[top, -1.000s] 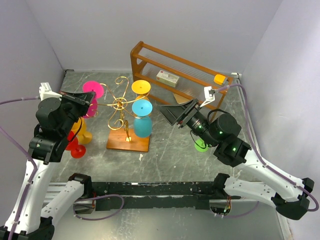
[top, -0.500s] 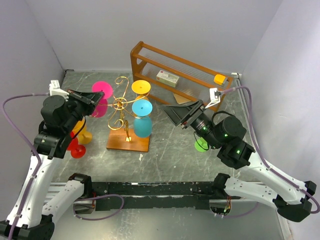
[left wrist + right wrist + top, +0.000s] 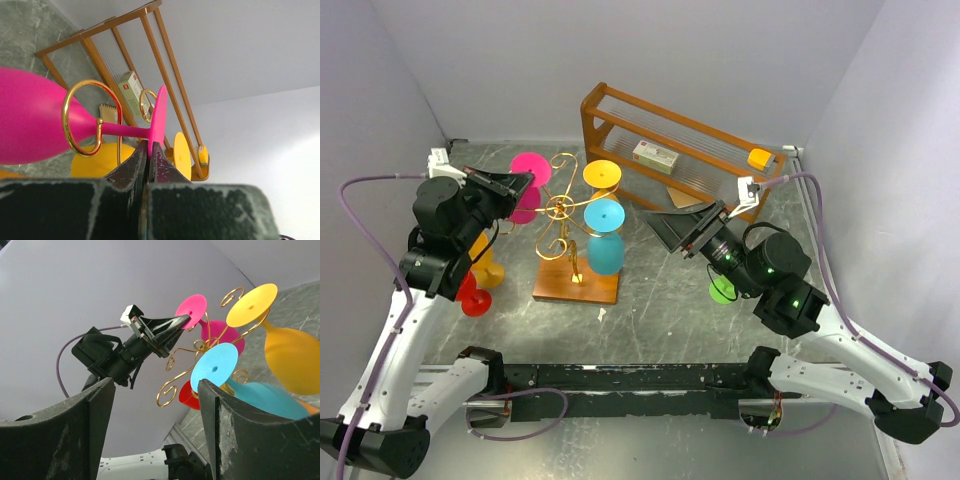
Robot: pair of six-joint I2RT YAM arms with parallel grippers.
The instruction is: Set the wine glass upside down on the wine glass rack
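Note:
My left gripper (image 3: pixel 512 183) is shut on the rim of the pink wine glass's round foot (image 3: pixel 532 168). It holds the glass upside down at the left arm of the gold wire rack (image 3: pixel 560 210). In the left wrist view a gold curl (image 3: pixel 92 117) loops round the pink stem (image 3: pixel 125 131), next to the bowl (image 3: pixel 30 125), and the fingertips (image 3: pixel 148 150) pinch the foot (image 3: pixel 159 120). A yellow glass (image 3: pixel 602 174) and a blue glass (image 3: pixel 605 240) hang on the rack. My right gripper (image 3: pixel 675 228) is open and empty to the right of the rack.
A red glass (image 3: pixel 472 295) and an orange-yellow glass (image 3: pixel 485 268) stand on the table under my left arm. The brown wooden shelf (image 3: pixel 670 150) at the back holds a small box (image 3: pixel 655 156) and a yellow block (image 3: pixel 758 158). A green object (image 3: pixel 722 291) lies under my right arm.
My left gripper has carried the pink glass a little to the right, at the rack's left arm. The right arm shifted slightly right at first, then stayed still.

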